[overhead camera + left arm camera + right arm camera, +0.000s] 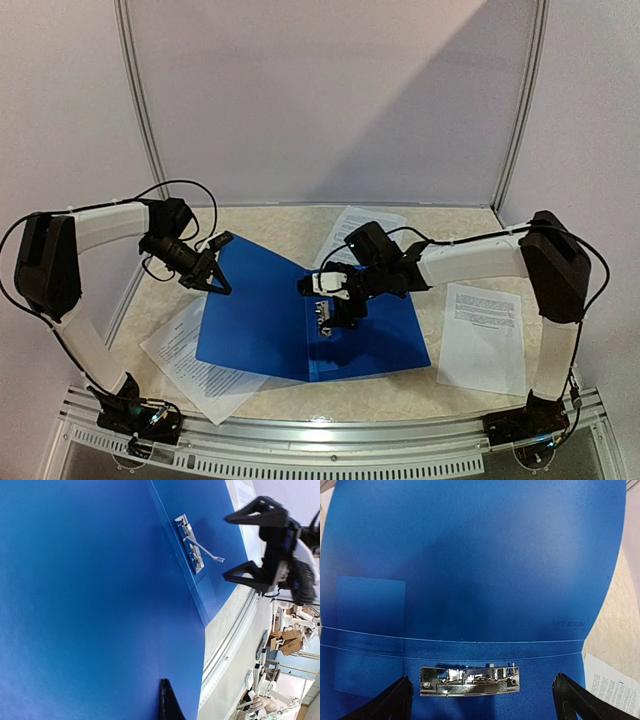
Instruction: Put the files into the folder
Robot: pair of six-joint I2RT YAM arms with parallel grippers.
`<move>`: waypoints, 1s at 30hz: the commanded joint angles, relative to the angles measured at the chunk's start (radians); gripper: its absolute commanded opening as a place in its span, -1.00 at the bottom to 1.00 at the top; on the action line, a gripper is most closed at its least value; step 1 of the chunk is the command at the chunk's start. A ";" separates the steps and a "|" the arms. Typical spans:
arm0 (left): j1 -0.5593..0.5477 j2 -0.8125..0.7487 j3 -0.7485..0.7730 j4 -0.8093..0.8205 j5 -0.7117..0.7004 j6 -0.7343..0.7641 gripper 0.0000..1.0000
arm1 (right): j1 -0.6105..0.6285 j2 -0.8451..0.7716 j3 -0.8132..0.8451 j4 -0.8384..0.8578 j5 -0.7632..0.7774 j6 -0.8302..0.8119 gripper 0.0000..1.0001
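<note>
The right pincer (328, 303), spread wide, hangs over the clip (469, 681), blocking the middle of the open folder (260, 320); the bare desk (400, 395) along its near edge lies free.

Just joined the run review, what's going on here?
Two arms are working on an open blue folder on the table. The left claw is shut on the edge of the left cover, holding it open. The right claw hangs open over the metal clip by the spine, gripping nothing. Three sheets lie on the table around the folder, one partly under it; none is filed yet.
</note>
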 commanded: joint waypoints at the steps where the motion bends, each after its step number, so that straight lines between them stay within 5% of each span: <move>1: -0.014 0.019 0.021 0.002 -0.012 0.027 -1.00 | -0.003 0.082 0.051 0.044 0.029 0.010 0.98; 30: -0.020 0.030 0.032 -0.025 0.008 0.053 -1.00 | -0.060 0.335 0.357 0.039 0.292 0.024 0.88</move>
